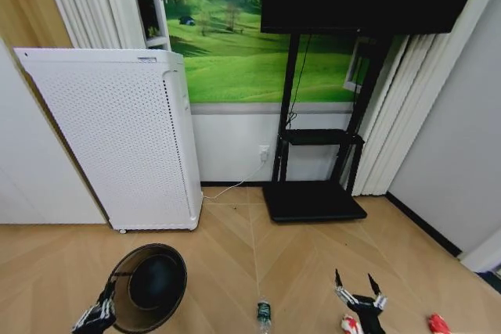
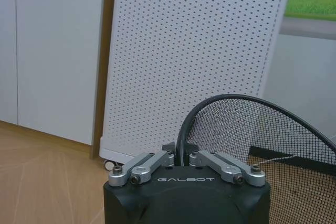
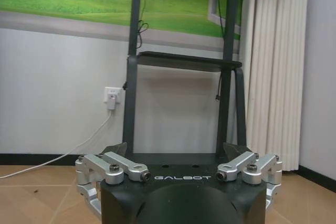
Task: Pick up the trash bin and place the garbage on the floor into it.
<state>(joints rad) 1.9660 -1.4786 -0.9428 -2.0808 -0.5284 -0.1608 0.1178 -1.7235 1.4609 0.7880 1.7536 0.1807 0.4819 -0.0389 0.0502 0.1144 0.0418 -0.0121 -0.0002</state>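
The left gripper [image 2: 180, 157] is pinching the rim of the trash bin [image 1: 149, 285], seemingly holding it just above the floor [image 1: 235, 256]. The right gripper [image 1: 356, 285] is hovering with fingers spread wide and empty beside the red-and-white wrapper [image 1: 350, 324], between the bottle [image 1: 264, 314] and the red piece [image 1: 438, 323].

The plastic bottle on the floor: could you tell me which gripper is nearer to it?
Right. The right gripper, open, hovers well to the right of the bottle, over the red-and-white wrapper. The left gripper is farther off, shut on the trash bin rim.
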